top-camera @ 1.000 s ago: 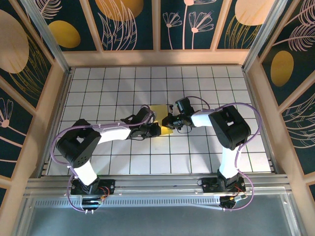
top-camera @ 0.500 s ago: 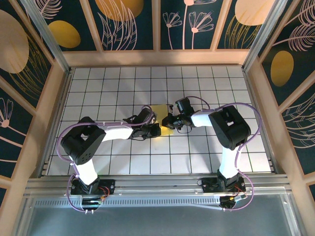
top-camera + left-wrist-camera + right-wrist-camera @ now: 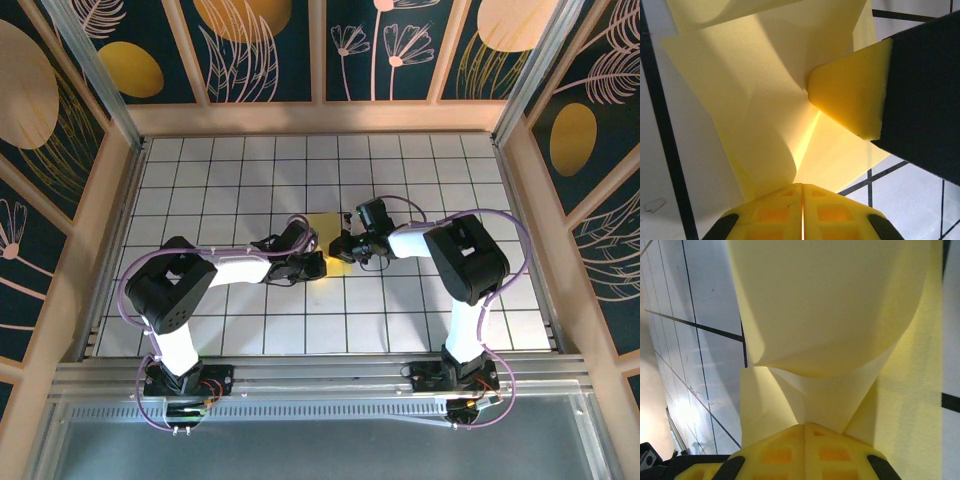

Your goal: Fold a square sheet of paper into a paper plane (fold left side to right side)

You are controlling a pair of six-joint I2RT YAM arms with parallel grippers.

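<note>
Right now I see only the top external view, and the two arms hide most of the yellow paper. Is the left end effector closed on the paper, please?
Observer: Yes. In the left wrist view the left end effector has its jaws shut together, and the yellow paper runs into the seam between them.
Operator: And the right one?
Observer: The right end effector is shut too, and it pinches the paper where the sheet meets its jaws.
Operator: Is the sheet lying flat?
Observer: No. In the right wrist view it bulges in a rounded loop beyond the jaws, so it is not yet pressed into a crease.
</note>
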